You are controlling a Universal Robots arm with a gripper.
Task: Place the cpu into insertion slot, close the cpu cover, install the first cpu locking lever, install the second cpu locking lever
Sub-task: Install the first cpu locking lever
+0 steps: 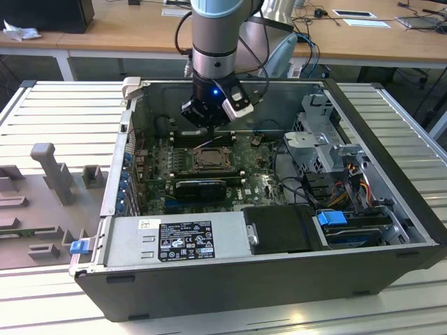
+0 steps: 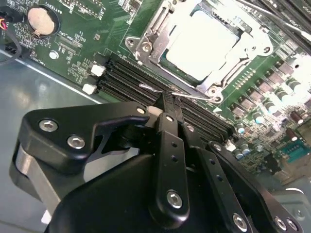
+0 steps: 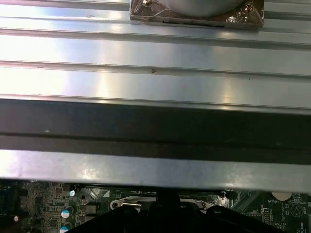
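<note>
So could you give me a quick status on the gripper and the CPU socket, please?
Gripper shut on a thin wire locking lever beside the insertion slot. Cpu seated, cpu cover down over it. Nothing in the way.

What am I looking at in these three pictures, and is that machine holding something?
You see one grey robot arm reaching down into an opened black computer case lying on a ribbed metal table. The exterior view comes from a camera off the arm; both wrist views come from cameras riding on the arm itself. Its black gripper hangs over the green motherboard, just beside the square socket with a silvery rim. The flat silver-grey chip already sits in that socket, with the thin metal frame cover lying around it. The jaws meet at a thin wire lever by the long black memory slots; whether they actually pinch it is unclear.
</note>
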